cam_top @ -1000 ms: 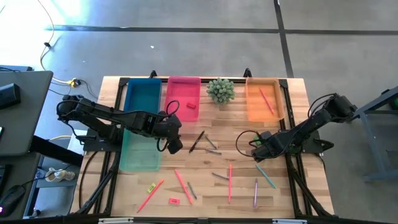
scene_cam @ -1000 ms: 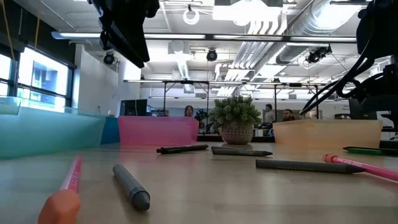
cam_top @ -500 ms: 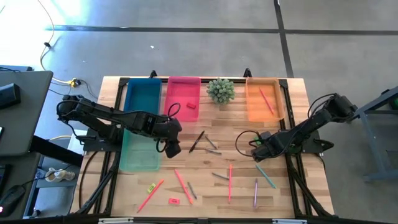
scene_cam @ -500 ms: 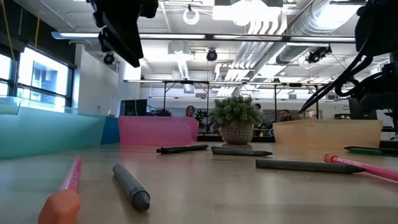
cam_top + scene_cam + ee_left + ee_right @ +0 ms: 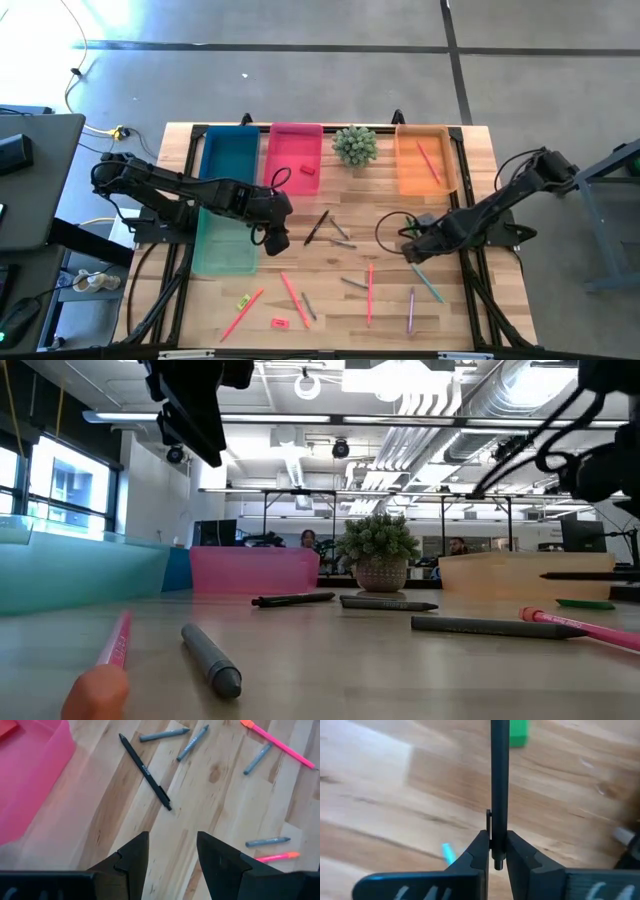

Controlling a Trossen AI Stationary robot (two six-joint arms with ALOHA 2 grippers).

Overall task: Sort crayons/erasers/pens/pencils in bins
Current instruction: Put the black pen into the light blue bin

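My right gripper [image 5: 407, 251] hangs over the table's right half, pointing down, shut on a black pen [image 5: 499, 775] that shows level above the table in the low view [image 5: 585, 574]. A green eraser [image 5: 518, 732] lies on the wood beneath it. My left gripper [image 5: 172, 842] is open above bare wood beside the pink bin [image 5: 295, 157], nothing between its fingers; another black pen [image 5: 145, 770] lies beyond it. The blue [image 5: 229, 152], teal [image 5: 222, 240] and orange [image 5: 424, 175] bins line the back and left. Pink pencils [image 5: 369, 292] and small erasers [image 5: 280, 322] lie loose near the front. My right gripper pinches the black pen between its two fingers near the clip end [image 5: 492, 827], whose tip [image 5: 497, 865] just pokes out behind the fingers. The fingers come from above and lie across the pen. The pen is lifted clear of the table and hangs level.
A spiky green plant [image 5: 355, 145] stands between the pink and orange bins. Grey crayons [image 5: 353, 283] and a teal stick [image 5: 428, 283] lie scattered in the middle and front right. A red eraser [image 5: 307, 169] lies in the pink bin, a pink pencil [image 5: 428, 160] in the orange bin.
My right gripper has risen, taking the black pen with it: the pen lay on the table by the green eraser and now hangs level, clear of the wood. My left gripper has turned a little in place.
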